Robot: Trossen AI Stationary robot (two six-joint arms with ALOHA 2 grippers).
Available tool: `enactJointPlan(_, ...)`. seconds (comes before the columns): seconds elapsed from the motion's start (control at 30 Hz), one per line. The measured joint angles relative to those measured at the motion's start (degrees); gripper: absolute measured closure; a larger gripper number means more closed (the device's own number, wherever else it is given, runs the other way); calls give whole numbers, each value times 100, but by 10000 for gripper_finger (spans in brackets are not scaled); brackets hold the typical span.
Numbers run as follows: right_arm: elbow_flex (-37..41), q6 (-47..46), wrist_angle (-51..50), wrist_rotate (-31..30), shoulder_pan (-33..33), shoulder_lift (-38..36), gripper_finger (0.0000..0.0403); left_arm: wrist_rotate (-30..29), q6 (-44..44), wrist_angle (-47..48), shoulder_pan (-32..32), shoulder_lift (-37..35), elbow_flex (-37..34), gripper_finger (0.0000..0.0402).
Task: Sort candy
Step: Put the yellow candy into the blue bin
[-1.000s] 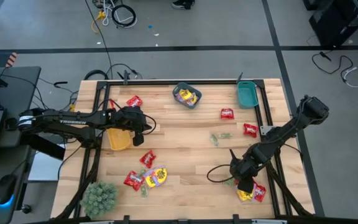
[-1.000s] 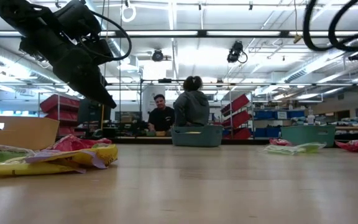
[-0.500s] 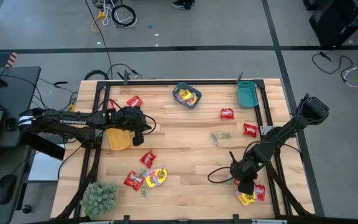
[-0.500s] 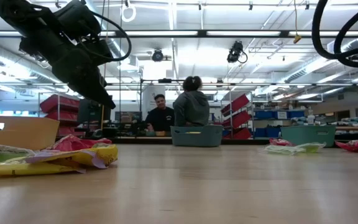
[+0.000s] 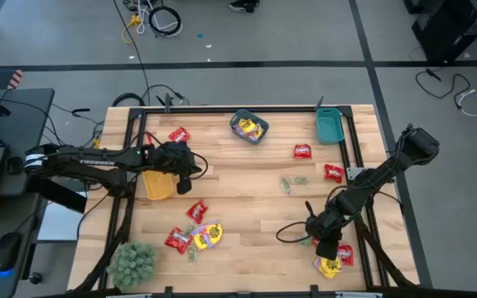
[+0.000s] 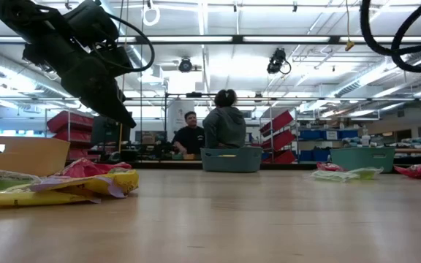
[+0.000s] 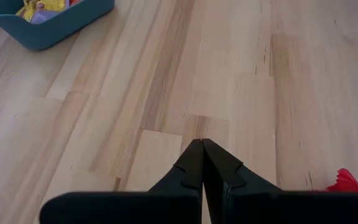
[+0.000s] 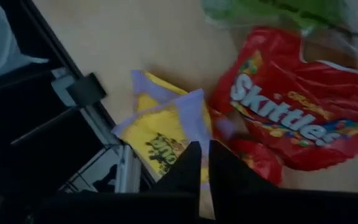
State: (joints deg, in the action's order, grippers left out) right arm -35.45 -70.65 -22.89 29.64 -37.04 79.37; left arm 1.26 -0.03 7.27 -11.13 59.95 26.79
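Heads up, your right pincer (image 8: 202, 163) looks pinched almost shut on just the edge of the yellow packet (image 8: 164, 133) touching the red Skittles packet (image 8: 297, 118), so it could slip free or drag both along the tabletop (image 8: 104, 37).

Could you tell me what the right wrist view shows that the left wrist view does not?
Only the right wrist view shows the right claw closing on a yellow packet, with a red Skittles packet beside it near the table's edge. Only the left wrist view shows the shut left claw over bare wood, a blue bin holding candy, and a red packet's corner. Both show the wooden table past dark fingers.
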Motion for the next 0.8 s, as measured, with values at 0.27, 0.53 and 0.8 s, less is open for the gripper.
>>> enactJointPlan(0.27,-357,-169,-333,-651,-464,13,271,0,0,-2,-1,-1,0,396)
enactJointPlan(0.53,-357,41,-633,-1115,-882,28,167,0,0,-1,1,0,0,396)
enactJointPlan(0.8,-246,293,-382,-1396,-914,291,175,0,0,58,0,1,0,396)
